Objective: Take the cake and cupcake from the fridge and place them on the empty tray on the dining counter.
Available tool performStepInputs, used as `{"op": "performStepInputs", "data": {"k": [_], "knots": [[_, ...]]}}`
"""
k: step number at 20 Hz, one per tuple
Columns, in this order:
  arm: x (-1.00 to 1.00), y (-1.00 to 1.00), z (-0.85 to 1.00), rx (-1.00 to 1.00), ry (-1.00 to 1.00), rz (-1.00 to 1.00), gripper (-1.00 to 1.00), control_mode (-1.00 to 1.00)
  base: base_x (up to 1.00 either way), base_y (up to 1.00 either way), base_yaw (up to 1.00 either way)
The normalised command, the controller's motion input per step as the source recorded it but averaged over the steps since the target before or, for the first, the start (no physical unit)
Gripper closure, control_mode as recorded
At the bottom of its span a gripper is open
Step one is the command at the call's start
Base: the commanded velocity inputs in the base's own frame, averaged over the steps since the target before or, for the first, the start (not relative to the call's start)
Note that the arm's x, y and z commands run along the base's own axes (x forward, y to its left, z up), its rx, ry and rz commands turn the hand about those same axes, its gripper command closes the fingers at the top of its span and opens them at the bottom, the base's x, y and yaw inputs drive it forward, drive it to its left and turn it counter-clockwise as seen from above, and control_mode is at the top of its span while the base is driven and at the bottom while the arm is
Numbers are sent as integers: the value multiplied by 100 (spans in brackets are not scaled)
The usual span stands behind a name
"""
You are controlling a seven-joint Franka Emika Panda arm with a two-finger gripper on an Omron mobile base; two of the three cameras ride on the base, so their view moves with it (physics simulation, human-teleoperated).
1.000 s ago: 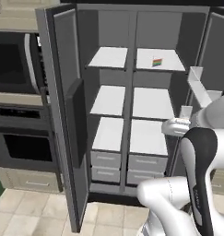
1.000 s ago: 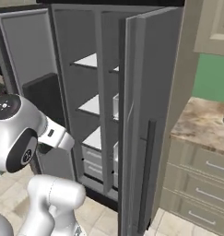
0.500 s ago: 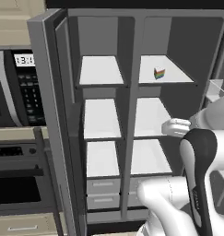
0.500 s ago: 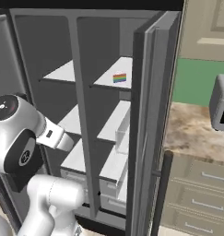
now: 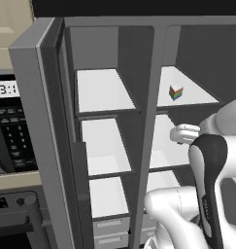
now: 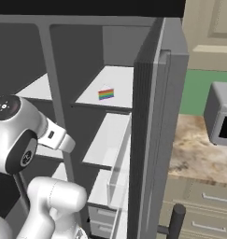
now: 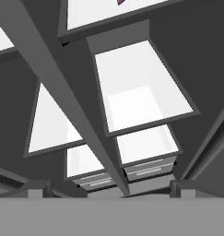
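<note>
One cake (image 5: 176,92) sits on the fridge (image 6: 154,116) shelf above the tool (image 7: 111,186), whose fingers stand spread and empty. Rising carelessly could clip the shelf edge or nudge the slice backward.

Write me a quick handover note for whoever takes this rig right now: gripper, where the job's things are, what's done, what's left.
Gripper: open, holding nothing, aimed into the fridge at the middle and lower shelves.
Cake: on the top shelf of the right compartment, untouched.
Cupcake, tray and dining counter: out of sight from here.
Done: both fridge doors stand open.
Left: pick up the cake, find and pick up the cupcake, set both on the tray.
</note>
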Motion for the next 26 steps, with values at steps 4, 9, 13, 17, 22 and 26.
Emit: {"op": "performStepInputs", "data": {"k": [4, 9, 13, 17, 22, 26], "knots": [[0, 0, 0, 0, 0, 0, -100, 100, 63, -1, -16], [0, 0, 0, 0, 0, 0, -100, 100, 20, 0, 0], [0, 0, 0, 0, 0, 0, -100, 100, 13, 0, 0], [0, -18, 0, 0, 0, 0, -100, -100, 1, -7, 2], [-7, -43, 8, 1, 0, 0, -100, -100, 0, 0, 0], [-2, -19, 21, 0, 0, 1, -100, -100, 0, 0, 0]]}}
